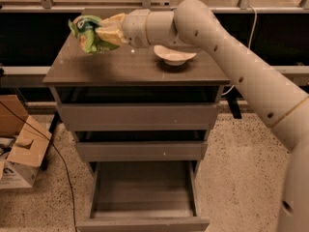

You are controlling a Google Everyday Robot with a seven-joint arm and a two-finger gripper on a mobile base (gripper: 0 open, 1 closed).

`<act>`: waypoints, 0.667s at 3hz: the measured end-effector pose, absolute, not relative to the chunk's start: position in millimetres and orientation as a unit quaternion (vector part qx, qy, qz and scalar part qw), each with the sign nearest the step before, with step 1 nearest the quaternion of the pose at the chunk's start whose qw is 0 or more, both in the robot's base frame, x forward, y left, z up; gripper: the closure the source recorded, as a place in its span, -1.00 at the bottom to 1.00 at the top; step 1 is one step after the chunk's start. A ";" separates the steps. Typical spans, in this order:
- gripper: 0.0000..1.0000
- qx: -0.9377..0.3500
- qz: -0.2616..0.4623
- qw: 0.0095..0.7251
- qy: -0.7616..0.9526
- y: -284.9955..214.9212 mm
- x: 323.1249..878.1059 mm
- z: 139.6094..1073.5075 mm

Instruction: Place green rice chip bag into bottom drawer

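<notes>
The green rice chip bag [87, 33] is a crinkly light-green snack bag held in the air above the left part of the cabinet top [120, 66]. My gripper [104, 34] is shut on the green rice chip bag from its right side, with its pale fingers [112, 30] pressed on the bag. The arm reaches in from the right. The bottom drawer [143, 190] is pulled out and open below, a wide shallow box with nothing in it.
A pale shallow bowl [174, 56] sits on the cabinet top to the right. Two upper drawers [140, 117] are a little ajar. Cardboard boxes [19, 149] and a cable lie on the floor to the left.
</notes>
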State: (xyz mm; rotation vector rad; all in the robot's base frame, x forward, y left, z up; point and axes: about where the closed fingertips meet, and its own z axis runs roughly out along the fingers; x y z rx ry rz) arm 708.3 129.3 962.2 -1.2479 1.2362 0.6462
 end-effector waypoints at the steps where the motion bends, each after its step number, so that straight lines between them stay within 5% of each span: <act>1: 1.00 -0.556 0.276 0.626 0.472 123.8 617.3 971.9; 2: 1.00 -0.573 0.299 0.620 0.446 121.7 541.4 954.8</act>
